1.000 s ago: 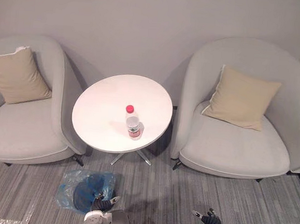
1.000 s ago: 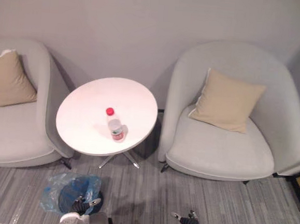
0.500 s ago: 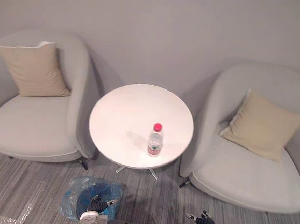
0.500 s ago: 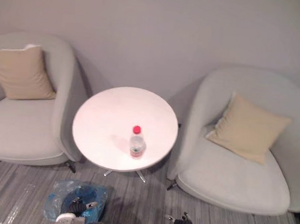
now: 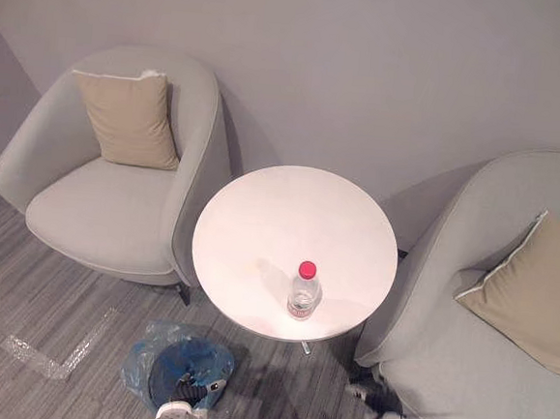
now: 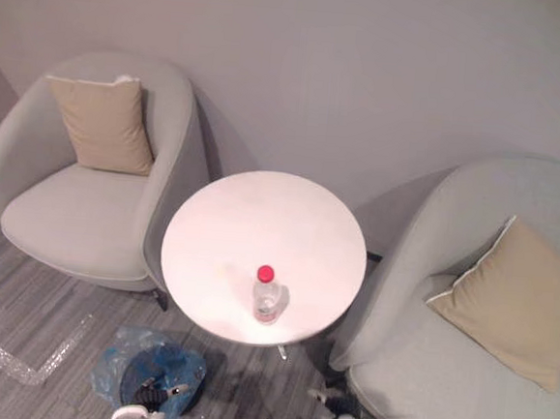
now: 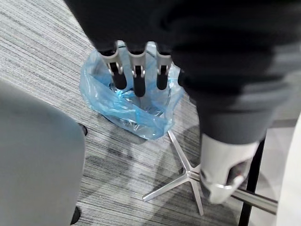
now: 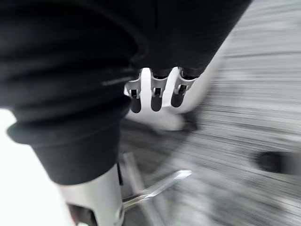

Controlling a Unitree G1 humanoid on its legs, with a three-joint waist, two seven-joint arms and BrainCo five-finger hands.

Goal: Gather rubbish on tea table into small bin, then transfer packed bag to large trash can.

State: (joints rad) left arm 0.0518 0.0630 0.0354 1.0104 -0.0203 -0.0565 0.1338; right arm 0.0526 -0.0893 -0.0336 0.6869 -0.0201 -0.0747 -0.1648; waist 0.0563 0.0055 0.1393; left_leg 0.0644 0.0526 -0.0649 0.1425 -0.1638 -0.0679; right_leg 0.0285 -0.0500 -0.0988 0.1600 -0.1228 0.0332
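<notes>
Looked like a lounge or waiting corner to me, office or hotel type. Two matching grey armchairs (image 5: 96, 205) (image 5: 461, 379), each with a beige cushion (image 5: 127, 120), sat either side of a small round white tea table (image 5: 260, 218). There was a plain grey wall (image 5: 369, 61) behind and striped grey carpet (image 5: 31, 287) underfoot.

Grey wall (image 5: 369, 61); striped carpet (image 5: 39, 317); left armchair (image 5: 106, 206), right armchair (image 5: 461, 369).

Round white tea table (image 6: 250, 217) has a clear plastic bottle with a red cap (image 6: 266, 296) standing upright near its front edge (the robot's side). A small dark bin lined with a blue plastic bag (image 6: 145, 378) sits on the floor off the table's front left. There's a left grey armchair (image 6: 75, 223) and a right grey armchair (image 6: 422, 376) flanking the table.
</notes>
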